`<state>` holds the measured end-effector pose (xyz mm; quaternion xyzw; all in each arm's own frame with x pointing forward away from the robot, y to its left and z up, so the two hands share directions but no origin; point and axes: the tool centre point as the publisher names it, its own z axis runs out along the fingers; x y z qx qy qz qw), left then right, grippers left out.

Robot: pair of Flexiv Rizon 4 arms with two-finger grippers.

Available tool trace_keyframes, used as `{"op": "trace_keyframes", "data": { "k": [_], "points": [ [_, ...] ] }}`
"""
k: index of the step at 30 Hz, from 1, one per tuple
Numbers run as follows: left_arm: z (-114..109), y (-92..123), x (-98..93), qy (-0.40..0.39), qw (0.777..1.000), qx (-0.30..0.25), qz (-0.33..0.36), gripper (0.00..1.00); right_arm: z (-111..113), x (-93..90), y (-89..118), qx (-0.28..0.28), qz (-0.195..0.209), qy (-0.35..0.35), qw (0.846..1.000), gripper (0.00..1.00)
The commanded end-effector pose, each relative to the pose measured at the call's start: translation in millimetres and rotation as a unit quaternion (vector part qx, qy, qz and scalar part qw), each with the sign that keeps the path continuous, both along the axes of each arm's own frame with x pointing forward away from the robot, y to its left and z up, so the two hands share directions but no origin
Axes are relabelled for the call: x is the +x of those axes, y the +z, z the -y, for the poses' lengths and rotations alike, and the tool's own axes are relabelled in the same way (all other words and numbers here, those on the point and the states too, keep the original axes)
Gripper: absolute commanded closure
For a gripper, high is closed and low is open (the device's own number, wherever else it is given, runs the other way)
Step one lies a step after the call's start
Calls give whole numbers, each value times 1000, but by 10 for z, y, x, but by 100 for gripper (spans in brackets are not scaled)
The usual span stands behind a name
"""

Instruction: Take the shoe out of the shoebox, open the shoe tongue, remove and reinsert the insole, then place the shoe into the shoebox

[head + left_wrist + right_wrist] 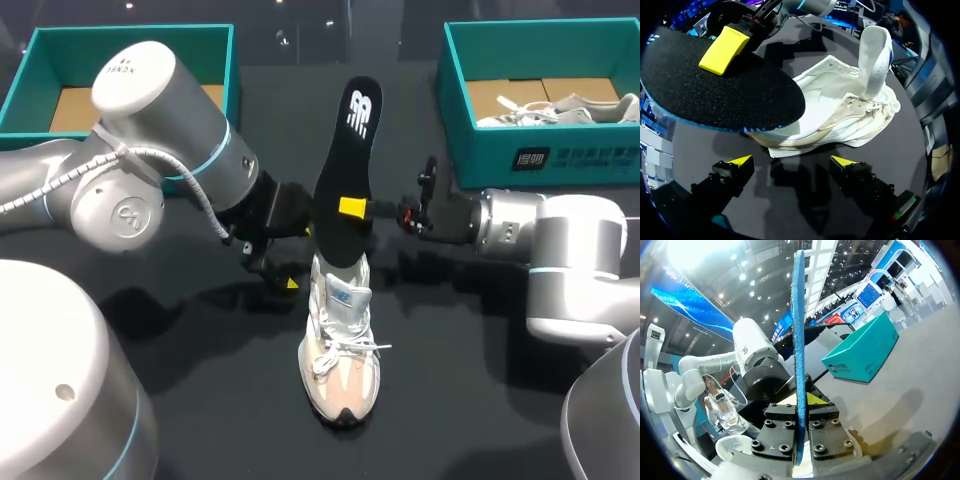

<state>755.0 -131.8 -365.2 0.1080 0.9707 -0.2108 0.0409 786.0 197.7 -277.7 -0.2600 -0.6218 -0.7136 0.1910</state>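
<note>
My right jaws are pinching the black insole (345, 170) from both sides. One yellow tip (352, 207) presses flat on its face, and it stands upright with its lower end over the heel opening of the white shoe (340, 350). I cannot tell whether the two touch. The shoe sits on its sole at mid-desk (480, 380), toe towards the near edge and tongue (875, 55) lifted. My left jaws are spread wide with nothing between them, just left of the shoe's heel, which lies ahead of their yellow tips (740, 161).

The insole carries a white logo near its top, and the tongue has a small blue label. The far-right teal shoebox (540, 160) has dark print on its side and holds a second pale shoe (570, 108). The far-left teal shoebox (130, 35) shows only a tan card floor.
</note>
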Motion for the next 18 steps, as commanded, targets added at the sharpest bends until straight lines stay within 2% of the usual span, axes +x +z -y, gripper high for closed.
{"op": "trace_keyframes", "data": {
  "k": [1,10,18],
  "points": [
    [-16,9,-7,-1,1000,0,0,0,-10,12,8,-5,-2,7,1000,100],
    [-16,9,-7,-1,1000,0,0,0,-32,81,-38,-21,6,35,999,100],
    [-16,9,-7,-1,1000,0,0,0,-35,61,-71,-25,15,46,999,100]
  ]
}}
